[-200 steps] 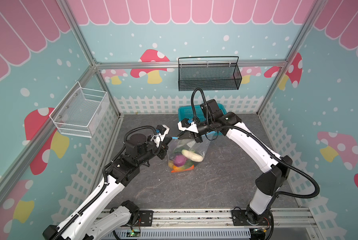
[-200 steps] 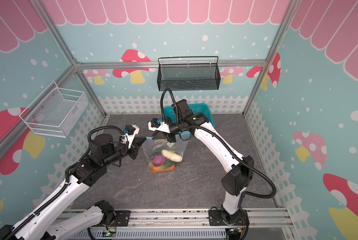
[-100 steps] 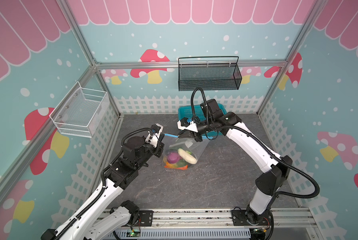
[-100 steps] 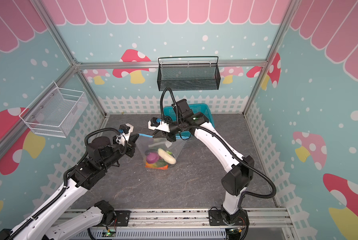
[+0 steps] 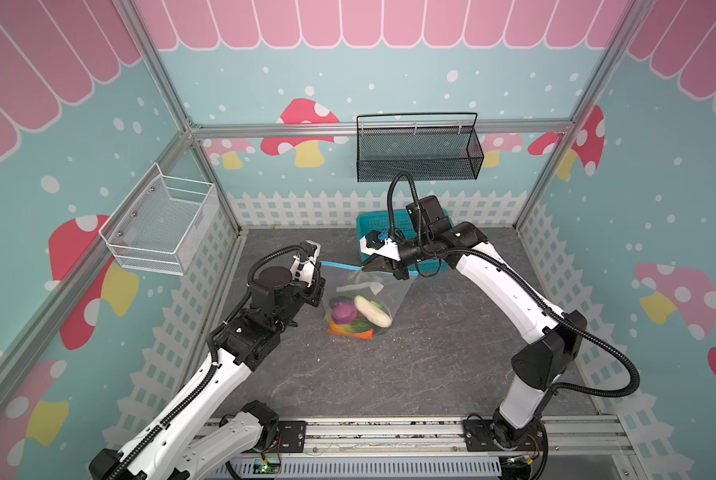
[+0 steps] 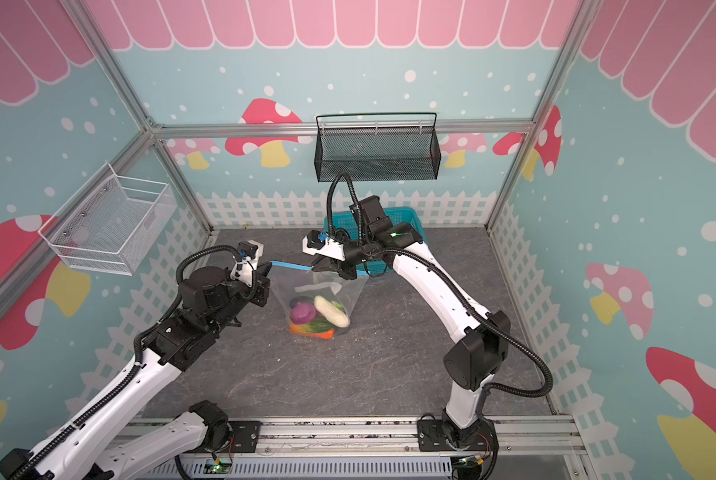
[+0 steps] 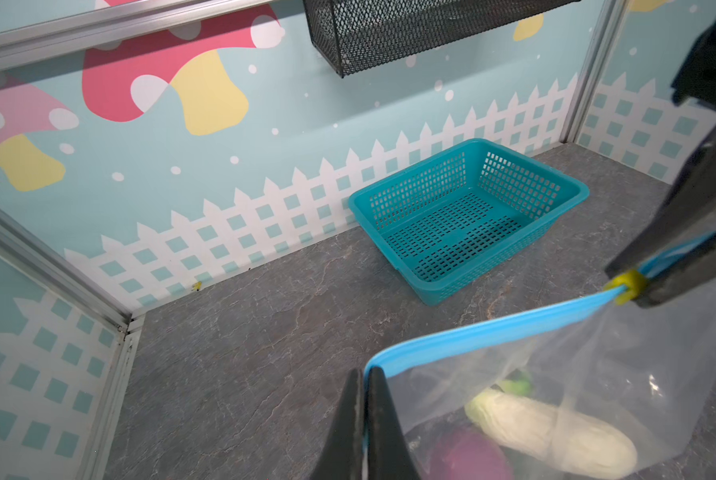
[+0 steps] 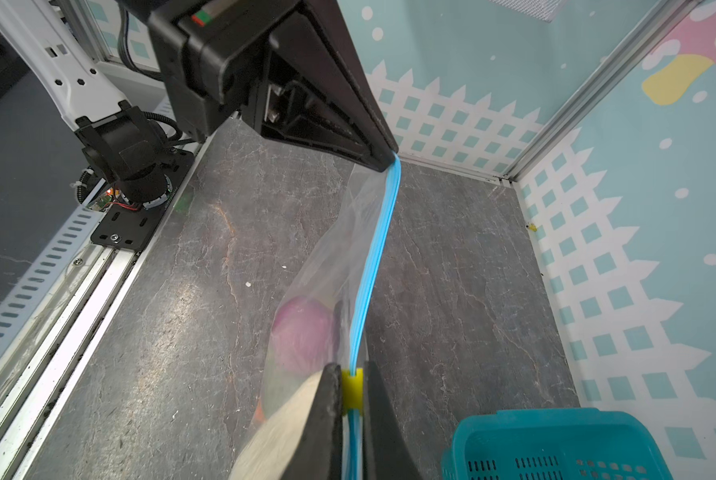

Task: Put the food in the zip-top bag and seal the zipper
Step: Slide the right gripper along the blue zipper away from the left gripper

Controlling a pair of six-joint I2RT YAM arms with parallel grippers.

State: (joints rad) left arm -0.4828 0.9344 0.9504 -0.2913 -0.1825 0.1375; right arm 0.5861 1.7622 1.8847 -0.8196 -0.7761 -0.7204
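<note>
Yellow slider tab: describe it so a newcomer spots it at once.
In front of the teal plastic lattice basket at the back wall, a clear plastic zip-top bag is held. A light-blue zipper strip runs along its top; the small yellow slider tab sits on it, pinched in the right gripper, the only yellow piece on that blue edge.

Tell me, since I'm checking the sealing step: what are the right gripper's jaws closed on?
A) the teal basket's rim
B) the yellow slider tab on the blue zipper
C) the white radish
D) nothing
B: the right wrist view shows the right gripper with its jaws pinched on the yellow slider tab of the zipper.
</note>
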